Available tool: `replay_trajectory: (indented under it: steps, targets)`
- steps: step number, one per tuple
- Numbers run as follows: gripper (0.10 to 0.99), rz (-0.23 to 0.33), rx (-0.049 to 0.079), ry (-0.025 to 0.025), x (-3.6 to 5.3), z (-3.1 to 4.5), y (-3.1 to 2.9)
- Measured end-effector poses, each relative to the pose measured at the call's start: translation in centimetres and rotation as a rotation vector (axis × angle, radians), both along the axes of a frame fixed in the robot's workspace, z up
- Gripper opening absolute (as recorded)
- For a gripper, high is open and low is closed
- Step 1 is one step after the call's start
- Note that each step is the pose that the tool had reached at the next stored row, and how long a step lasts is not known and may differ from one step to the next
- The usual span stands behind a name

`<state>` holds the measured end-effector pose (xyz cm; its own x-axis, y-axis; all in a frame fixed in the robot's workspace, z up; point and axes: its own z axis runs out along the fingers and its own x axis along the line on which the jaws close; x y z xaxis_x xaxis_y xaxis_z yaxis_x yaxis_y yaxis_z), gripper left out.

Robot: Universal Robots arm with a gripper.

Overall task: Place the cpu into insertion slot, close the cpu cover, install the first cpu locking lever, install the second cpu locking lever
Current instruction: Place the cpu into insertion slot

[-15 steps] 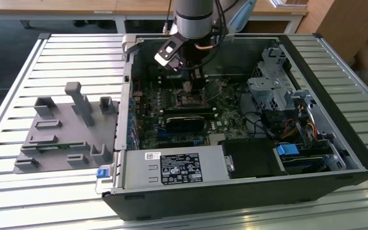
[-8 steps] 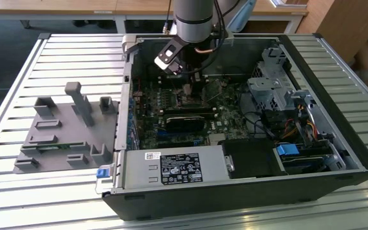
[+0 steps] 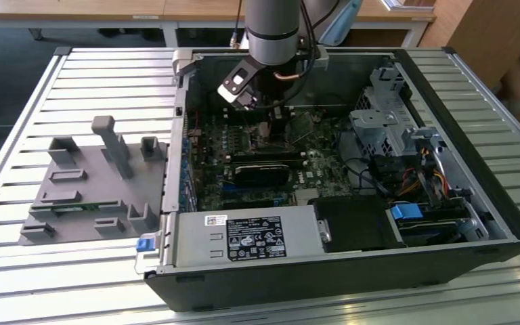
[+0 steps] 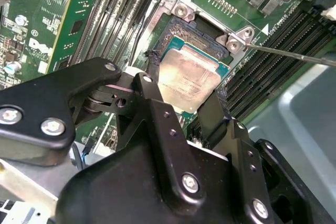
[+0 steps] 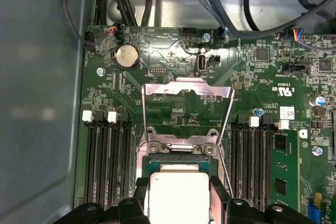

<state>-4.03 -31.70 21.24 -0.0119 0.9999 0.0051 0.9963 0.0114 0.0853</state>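
In both wrist views my gripper [image 4: 185,83] [image 5: 179,186] is shut on the cpu [image 4: 190,74] [image 5: 178,198], a pale silvery square chip with a black finger against each of two opposite edges. The chip sits level in or just above the insertion slot [image 4: 176,27] [image 5: 178,164], whose dark frame shows around it; I cannot tell whether it is fully seated. The cpu cover [image 5: 220,92], a thin metal frame with a cut-out middle, stands swung open beyond the socket. A thin metal lever rod [image 4: 294,54] sticks out beside the socket. In the exterior view the gripper [image 3: 271,108] reaches down into the open computer case [image 3: 332,284].
Rows of black memory slots [image 5: 107,166] [image 5: 252,166] flank the socket. A black card [image 3: 262,169], a power supply [image 3: 242,237] and a drive cage [image 3: 386,128] crowd the case. A grey fixture [image 3: 89,183] stands on the slatted table [image 3: 61,271] at the exterior view's left.
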Motion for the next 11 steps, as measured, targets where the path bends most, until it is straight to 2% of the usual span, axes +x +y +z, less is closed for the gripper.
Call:
replay_trajectory:
  steps: [11]
  targets:
    - [0.541, -0.007, 0.000, 0.0000, -0.08, -0.91, -0.06]
